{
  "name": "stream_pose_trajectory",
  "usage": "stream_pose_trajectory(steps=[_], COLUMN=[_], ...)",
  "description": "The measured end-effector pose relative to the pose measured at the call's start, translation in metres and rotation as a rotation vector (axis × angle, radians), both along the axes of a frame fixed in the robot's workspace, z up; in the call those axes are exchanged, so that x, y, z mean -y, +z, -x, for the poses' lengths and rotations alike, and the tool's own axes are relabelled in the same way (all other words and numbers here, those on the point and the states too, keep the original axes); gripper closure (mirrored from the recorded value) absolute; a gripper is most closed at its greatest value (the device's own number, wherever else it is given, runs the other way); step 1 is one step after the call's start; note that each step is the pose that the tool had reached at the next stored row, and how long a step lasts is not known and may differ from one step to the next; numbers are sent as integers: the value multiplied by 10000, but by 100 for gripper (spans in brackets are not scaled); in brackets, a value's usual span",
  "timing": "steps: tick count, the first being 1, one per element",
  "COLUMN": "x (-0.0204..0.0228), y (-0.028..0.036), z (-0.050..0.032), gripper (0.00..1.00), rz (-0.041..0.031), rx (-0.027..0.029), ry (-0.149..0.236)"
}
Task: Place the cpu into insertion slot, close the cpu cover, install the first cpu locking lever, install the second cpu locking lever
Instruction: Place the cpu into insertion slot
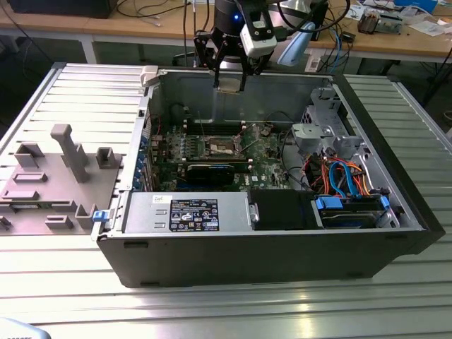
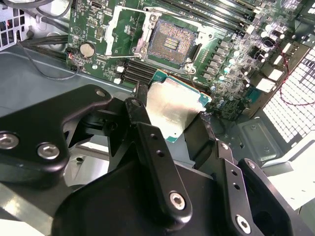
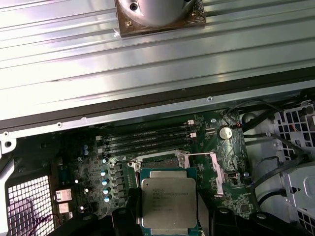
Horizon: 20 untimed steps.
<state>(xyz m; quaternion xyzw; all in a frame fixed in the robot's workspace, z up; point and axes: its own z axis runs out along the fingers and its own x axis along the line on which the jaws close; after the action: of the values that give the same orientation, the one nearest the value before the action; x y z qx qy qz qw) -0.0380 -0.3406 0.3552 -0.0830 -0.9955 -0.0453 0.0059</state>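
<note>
My gripper [image 1: 229, 83] hangs above the rear wall of the open computer case [image 1: 282, 254], shut on the cpu [image 1: 229, 79]. In both wrist views the cpu [image 2: 172, 110] [image 3: 169, 201] is a silvery square chip with a green rim, pinched at two opposite edges by black fingers [image 2: 142, 123] [image 3: 125, 216]. On the green motherboard, apart from the chip, lies the insertion slot [image 2: 170, 44] [image 1: 219, 147], its dark contact field bare. The cpu cover [image 2: 141, 45] [image 3: 215, 167] is swung open beside the slot. In the first wrist view the held chip hides much of the slot.
The case stands on a ribbed metal table [image 1: 212, 311]. Inside are a power supply [image 1: 194, 212], a drive cage with orange and blue cables [image 1: 339, 176] and memory slots [image 3: 147, 135]. A grey fixture [image 1: 56, 169] sits on the table at the exterior view's left.
</note>
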Motion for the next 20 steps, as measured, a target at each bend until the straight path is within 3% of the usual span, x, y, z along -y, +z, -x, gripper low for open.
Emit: stream_pose_trajectory(steps=[20], x=[0], y=[0], z=[0], gripper=[45], rz=[0], rx=[0], ry=[-143])
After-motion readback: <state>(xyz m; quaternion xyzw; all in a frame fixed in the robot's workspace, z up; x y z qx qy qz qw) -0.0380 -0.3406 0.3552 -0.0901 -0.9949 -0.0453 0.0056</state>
